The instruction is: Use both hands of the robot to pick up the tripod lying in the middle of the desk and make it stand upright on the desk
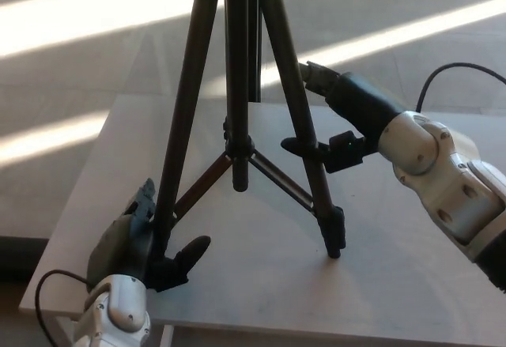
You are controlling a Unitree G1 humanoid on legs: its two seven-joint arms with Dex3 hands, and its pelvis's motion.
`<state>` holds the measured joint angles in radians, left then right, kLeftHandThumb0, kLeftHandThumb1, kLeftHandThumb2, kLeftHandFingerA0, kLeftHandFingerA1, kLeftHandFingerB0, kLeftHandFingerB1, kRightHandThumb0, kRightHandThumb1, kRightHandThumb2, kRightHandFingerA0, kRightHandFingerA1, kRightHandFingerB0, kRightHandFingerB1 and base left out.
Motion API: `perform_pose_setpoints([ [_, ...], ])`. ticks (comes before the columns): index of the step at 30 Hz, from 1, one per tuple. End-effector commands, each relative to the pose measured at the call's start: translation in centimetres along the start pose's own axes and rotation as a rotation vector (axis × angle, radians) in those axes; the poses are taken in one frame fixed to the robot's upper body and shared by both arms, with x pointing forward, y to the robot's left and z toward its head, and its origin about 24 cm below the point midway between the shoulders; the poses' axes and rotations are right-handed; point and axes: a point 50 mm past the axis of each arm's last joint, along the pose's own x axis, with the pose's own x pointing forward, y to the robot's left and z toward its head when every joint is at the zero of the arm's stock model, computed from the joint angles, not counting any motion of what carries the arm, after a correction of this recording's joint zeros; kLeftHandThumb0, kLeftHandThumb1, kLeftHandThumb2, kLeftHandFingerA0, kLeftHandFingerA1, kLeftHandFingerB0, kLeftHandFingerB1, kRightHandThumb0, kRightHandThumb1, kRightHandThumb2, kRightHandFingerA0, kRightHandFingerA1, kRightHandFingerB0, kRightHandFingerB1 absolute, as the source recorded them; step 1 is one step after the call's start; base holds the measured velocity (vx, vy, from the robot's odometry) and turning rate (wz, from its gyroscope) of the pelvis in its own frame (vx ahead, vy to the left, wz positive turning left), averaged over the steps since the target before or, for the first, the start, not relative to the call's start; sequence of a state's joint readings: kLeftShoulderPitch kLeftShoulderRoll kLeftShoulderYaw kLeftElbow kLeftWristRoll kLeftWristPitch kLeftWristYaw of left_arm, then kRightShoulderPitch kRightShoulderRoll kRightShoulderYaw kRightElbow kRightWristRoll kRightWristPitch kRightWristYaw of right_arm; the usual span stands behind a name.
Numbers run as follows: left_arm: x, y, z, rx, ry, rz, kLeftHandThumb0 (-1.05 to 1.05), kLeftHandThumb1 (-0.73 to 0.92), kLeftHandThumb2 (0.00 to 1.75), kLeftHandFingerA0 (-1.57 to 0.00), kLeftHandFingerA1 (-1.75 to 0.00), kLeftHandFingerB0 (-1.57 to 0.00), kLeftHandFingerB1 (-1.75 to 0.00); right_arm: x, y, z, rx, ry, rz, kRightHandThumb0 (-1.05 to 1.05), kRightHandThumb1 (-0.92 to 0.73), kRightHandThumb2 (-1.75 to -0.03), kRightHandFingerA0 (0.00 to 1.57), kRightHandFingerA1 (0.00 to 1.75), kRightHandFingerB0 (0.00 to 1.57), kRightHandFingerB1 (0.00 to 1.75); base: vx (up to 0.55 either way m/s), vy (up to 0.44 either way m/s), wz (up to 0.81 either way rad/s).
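Note:
The black tripod (236,118) stands upright on the pale desk (395,292) with its three legs spread and its top cut off by the picture's upper edge. My left hand (130,244) sits at the desk's near left corner against the foot of the tripod's left leg (178,149). Its fingers (192,250) are spread apart, with the leg passing between them. My right hand (348,118) reaches in from the right, open. One of its fingers (304,148) lies across the tripod's right leg (324,197), while the other points away above it.
The desk's left edge and near edge run close to my left hand. A black cable (439,74) loops over my right forearm, and another hangs below my left wrist. Sunlit floor lies beyond the desk.

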<state>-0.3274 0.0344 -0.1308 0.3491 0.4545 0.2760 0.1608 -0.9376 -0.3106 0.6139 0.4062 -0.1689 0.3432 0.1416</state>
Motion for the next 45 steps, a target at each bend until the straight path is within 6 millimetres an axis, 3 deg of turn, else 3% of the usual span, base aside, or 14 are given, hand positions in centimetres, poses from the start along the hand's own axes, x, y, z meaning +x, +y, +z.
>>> perform_pose_setpoints([
  [1,-0.8,0.3,-2.5,0.042,0.128,-0.146,-0.96,0.7,0.72,0.0,0.0,0.0,0.0,-1.9,1.0,-3.5,0.09,0.231,0.154,-1.05,-0.73,-0.67,0.0,0.0,0.0,0.0,0.0,0.0,0.0],
  [2,-1.0,0.7,-2.8,0.031,0.124,-0.145,-0.97,0.7,0.73,0.0,0.0,0.0,0.0,-2.3,1.1,-3.6,0.096,0.223,0.161,-1.04,-0.6,-1.06,0.0,0.25,0.0,0.0,0.0,0.0,0.0],
  [3,-1.1,1.6,-3.1,0.013,0.11,-0.129,-0.98,0.73,0.63,0.0,0.0,0.0,0.0,-3.0,1.1,-4.1,0.145,0.22,0.161,-1.05,-0.74,-0.66,0.0,0.0,0.0,0.0,0.0,0.0,0.0],
  [4,-1.3,3.2,-3.7,0.016,0.088,-0.117,-0.93,0.65,0.77,0.0,0.0,0.0,0.0,-4.2,0.9,-4.7,0.163,0.227,0.16,-1.05,-0.62,-1.05,0.0,0.24,0.0,0.0,0.0,0.0,0.0],
  [8,-1.8,5.1,-4.1,0.031,0.072,-0.112,-0.94,0.63,0.79,0.0,0.0,0.0,0.0,-5.9,0.7,-5.3,0.202,0.227,0.149,-1.04,-0.61,-1.04,0.0,0.25,0.0,0.0,0.0,0.0,0.0],
  [9,-2.1,6.0,-4.5,0.005,0.057,-0.101,-0.92,0.64,0.74,0.0,0.0,0.0,0.0,-6.7,0.6,-5.6,0.209,0.228,0.144,-1.05,-0.76,-0.66,0.0,0.0,0.0,0.0,0.0,0.0,0.0],
  [10,-2.9,7.9,-5.2,-0.014,0.038,-0.075,-1.05,0.61,0.98,0.0,-0.17,0.0,-0.01,-8.3,0.3,-6.5,0.254,0.213,0.131,-1.05,-0.75,-0.66,0.0,0.0,0.0,0.0,0.0,0.0,0.0],
  [18,-7.1,14.7,-8.9,-0.13,0.06,-0.044,-0.92,0.54,0.75,0.0,0.0,0.0,-0.02,-16.4,-2.7,-10.1,0.328,0.229,0.034,-1.05,-0.75,-0.65,0.0,0.0,0.0,0.0,0.0,0.0,0.0],
  [22,-9.8,17.4,-11.5,-0.161,0.087,0.063,-1.05,0.63,0.97,0.0,-0.26,0.0,-0.18,-21.3,-4.5,-12.7,0.307,0.326,-0.027,-1.05,-0.79,-0.68,0.0,0.0,0.0,0.0,0.0,0.0,0.0],
  [27,-14.4,20.6,-14.7,-0.36,0.233,0.169,-1.03,0.62,0.95,0.0,-0.28,0.0,-0.24,-28.7,-6.6,-16.9,0.592,0.44,-0.282,-1.01,-0.68,-0.6,0.0,0.0,0.0,0.0,0.0,0.0,0.0],
  [28,-16.2,21.8,-16.5,-0.448,0.255,0.246,-1.05,0.64,0.95,0.0,-0.26,0.0,-0.17,-31.6,-7.4,-18.1,0.592,0.486,-0.372,-0.98,-0.61,-0.81,0.0,0.0,0.0,0.0,0.0,0.0,0.0],
  [38,-27.8,24.2,-27.5,-0.631,0.613,0.723,-1.05,0.63,1.01,0.0,-0.29,0.0,-0.11,-48.0,-7.0,-23.5,0.614,0.937,-1.03,-1.05,-0.65,-1.03,0.0,0.19,0.0,0.02,0.0,0.0,0.0],
  [40,-28.8,23.9,-28.5,-0.707,0.655,0.802,-1.05,0.62,1.0,0.0,-0.26,0.0,-0.06,-49.2,-6.4,-24.0,0.622,0.999,-1.099,-0.86,-0.59,-0.78,0.0,0.0,0.0,0.08,0.0,0.0,0.0],
  [45,-33.4,20.7,-30.5,-0.874,0.848,1.012,-1.02,0.63,0.95,0.0,-0.31,0.0,-0.1,-52.4,-2.7,-27.2,0.787,1.115,-1.445,-0.88,-0.62,-0.98,0.0,0.28,0.06,0.19,0.0,0.0,0.0],
])
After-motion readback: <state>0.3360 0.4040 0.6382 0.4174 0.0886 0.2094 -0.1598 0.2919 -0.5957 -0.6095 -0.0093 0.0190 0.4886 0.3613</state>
